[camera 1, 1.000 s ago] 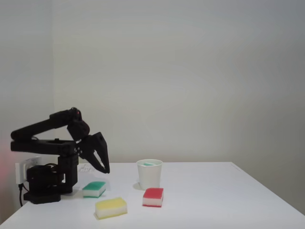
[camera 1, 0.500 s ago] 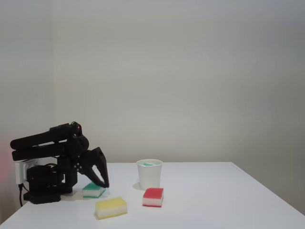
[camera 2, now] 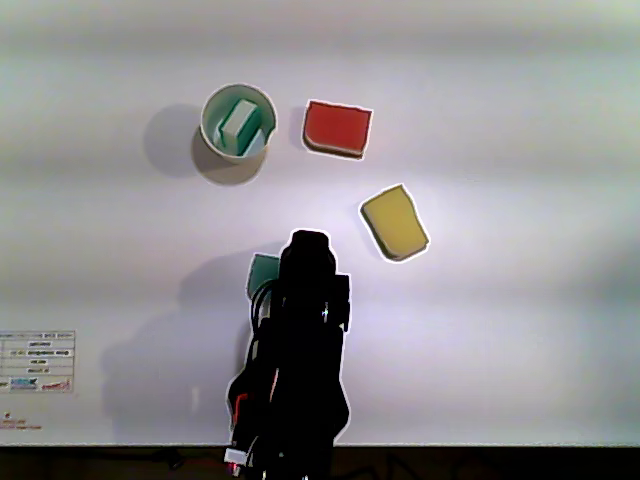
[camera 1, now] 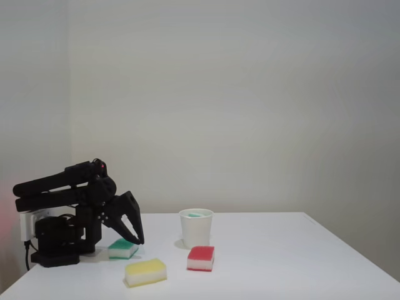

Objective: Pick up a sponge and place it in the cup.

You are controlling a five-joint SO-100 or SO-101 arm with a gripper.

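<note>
Black gripper [camera 1: 131, 234] sits low at the lower left of the fixed view, its two fingers closed, tips together, and angled down toward the table [camera 1: 281, 256], with nothing between them. Its tips hang just above the green-topped sponge [camera 1: 123, 249], which lies flat beside the arm's base; the arm is holding still in this pose, so I judge it is at rest. In the other view the arm [camera 2: 297, 370] rises from the bottom centre of the frame and covers most of that sponge, leaving only a green corner [camera 2: 263, 270] showing at its upper left side.

Further out, the yellow sponge [camera 1: 145, 272] lies near the front edge and the red-topped sponge [camera 1: 200, 257] just to its right, both flat and untouched.

Beyond them stands the cup [camera 1: 196, 227], upright, near the upper left in the other view [camera 2: 212, 137]. The sponge [camera 2: 239, 122] of the task is inside it, tilted on edge against the wall, so that placement appears done.
</note>
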